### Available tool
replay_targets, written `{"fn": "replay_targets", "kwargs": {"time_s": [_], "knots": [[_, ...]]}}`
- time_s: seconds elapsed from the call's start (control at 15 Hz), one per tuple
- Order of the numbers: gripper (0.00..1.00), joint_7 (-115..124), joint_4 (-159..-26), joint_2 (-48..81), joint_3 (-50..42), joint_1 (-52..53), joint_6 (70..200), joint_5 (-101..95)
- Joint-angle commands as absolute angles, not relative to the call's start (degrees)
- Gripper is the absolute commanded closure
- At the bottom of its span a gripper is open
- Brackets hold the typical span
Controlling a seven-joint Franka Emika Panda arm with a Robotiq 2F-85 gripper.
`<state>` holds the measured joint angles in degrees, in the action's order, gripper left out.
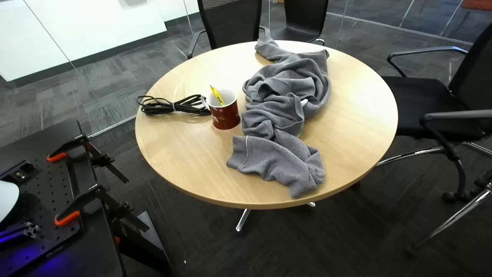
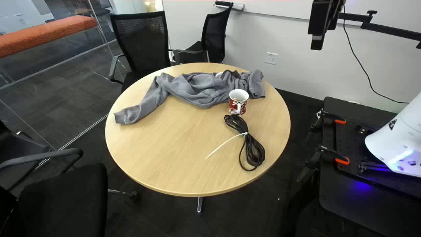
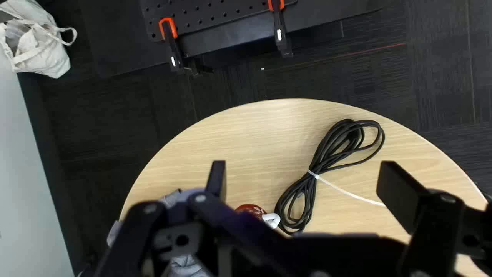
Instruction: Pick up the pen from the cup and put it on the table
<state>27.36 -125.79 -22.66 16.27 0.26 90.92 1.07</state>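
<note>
While fingers (image 3: 399, 196) stand wide apart | pen (image 1: 217, 96) leans in cup (image 1: 226, 118) | cable (image 2: 249, 140) near edge, bare table (image 2: 171, 154) alongside

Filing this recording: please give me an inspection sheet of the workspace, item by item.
Surface: round light wood-coloured table.
Job's things: dark red mug, upright; yellow pen leaning in it, upper end above the rim.
Clutter: rumpled grey long-sleeved garment; white object partly hidden in it, kind unclear.
Gripper: open, holding nothing.
Cables: black coiled cable bound with a white cable tie, close to the mug; thin black cable hanging by the wall.
Surroundings: black mesh-backed chairs; orange-handled clamps on a black worktop.
</note>
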Motion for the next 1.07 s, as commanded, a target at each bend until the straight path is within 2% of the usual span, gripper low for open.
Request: {"fn": "replay_targets", "kwargs": {"time_s": [0.0, 0.4, 1.0], "knots": [[0.00, 27.83, -125.68, -22.45, 14.98, 1.79, 90.81, 0.62], [0.00, 27.83, -125.68, -22.45, 14.98, 1.79, 90.81, 0.62], [0.00, 30.50, -127.55, -23.07, 10.68, -1.74, 99.58, -5.18]]}}
